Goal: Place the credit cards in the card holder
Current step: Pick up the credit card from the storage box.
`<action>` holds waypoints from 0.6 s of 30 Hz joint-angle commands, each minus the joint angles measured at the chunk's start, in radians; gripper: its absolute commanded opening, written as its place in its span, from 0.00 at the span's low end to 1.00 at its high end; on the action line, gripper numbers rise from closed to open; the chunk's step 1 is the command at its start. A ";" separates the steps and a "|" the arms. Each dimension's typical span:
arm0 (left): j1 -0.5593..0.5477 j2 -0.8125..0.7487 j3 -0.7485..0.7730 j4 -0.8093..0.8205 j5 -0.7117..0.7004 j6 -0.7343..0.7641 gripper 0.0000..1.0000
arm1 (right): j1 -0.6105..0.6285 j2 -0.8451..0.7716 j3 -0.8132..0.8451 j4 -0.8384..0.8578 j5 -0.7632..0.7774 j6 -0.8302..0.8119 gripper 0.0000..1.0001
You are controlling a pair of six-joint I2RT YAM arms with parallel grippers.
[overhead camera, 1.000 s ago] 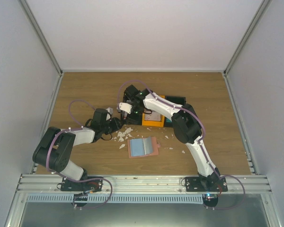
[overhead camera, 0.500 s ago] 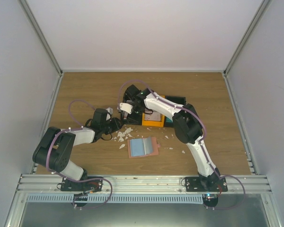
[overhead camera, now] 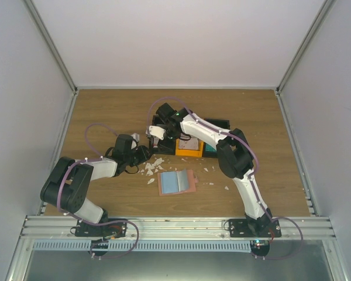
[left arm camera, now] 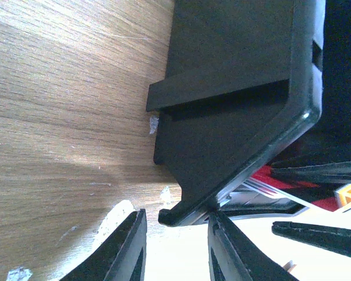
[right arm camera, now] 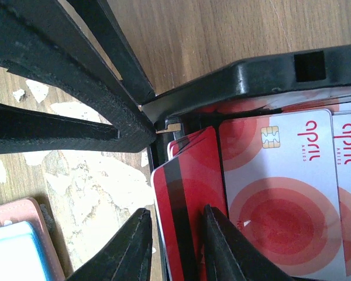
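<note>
Top view, left gripper (overhead camera: 145, 153): at the left corner of the tray (overhead camera: 190, 151), fingers too small to judge here
Top view, right gripper (overhead camera: 154, 132): over the tray's left end, just beyond the left fingers
Top view, card holder (overhead camera: 190, 185): flat on the table (overhead camera: 105, 111), nearer the arm bases than both sets of fingers and apart from them, lying open with light blue sleeve pages
Top view, scraps (overhead camera: 154, 165): white, scattered between the left fingers and the card holder
Left wrist, fingers (left arm camera: 126, 249): narrow, closed on the tray's (left arm camera: 234, 52) corner rim, which sits between the 2 tips
Left wrist, credit cards (left arm camera: 268, 175): red and white edges just past the right-hand finger, inside the tray
Right wrist, fingers (right arm camera: 131, 246): narrow, 1 on each side of a red striped card (right arm camera: 175, 193); cannot tell whether they pinch it
Right wrist, credit cards (right arm camera: 281, 175): white with red circles, in the tray (right arm camera: 269, 76) just right of the fingers, beside the striped card
Right wrist, left gripper (right arm camera: 149, 114): clamps the tray's corner just beyond the right fingertips
Right wrist, card holder (right arm camera: 17, 213): pink corner with a blue-edged pale sleeve page, left of the fingers, scraps (right arm camera: 99, 170) between
</note>
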 commanded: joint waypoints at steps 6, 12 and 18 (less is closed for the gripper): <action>0.012 0.016 0.005 0.022 -0.039 0.017 0.32 | -0.006 -0.058 -0.023 -0.024 -0.025 -0.013 0.25; 0.011 0.017 0.002 0.023 -0.039 0.015 0.32 | -0.017 -0.068 -0.032 -0.037 -0.039 -0.016 0.18; 0.011 0.021 0.002 0.025 -0.039 0.017 0.32 | -0.023 -0.069 -0.036 -0.037 -0.041 -0.018 0.13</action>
